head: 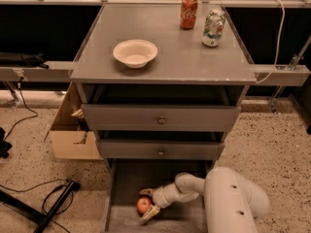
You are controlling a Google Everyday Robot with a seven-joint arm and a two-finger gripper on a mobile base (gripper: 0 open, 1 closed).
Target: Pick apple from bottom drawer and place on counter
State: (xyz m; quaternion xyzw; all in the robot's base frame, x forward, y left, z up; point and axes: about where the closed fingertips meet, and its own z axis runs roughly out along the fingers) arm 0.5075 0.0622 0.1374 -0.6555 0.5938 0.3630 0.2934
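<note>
The small red apple (142, 205) lies in the open bottom drawer (127, 178), near its front left. My gripper (145, 207) reaches into the drawer from the right at the apple's level. It is open, with one finger (146, 192) behind the apple and the other (149, 213) in front of it, so the apple sits between them. The grey counter (180, 52) on top of the cabinet is well above the gripper.
On the counter stand a white bowl (135, 52), a red soda can (188, 12) and a green-and-white can (213, 28). The two upper drawers (160, 120) jut out above the bottom one. A cardboard box (73, 142) and cables (48, 203) lie on the floor to the left.
</note>
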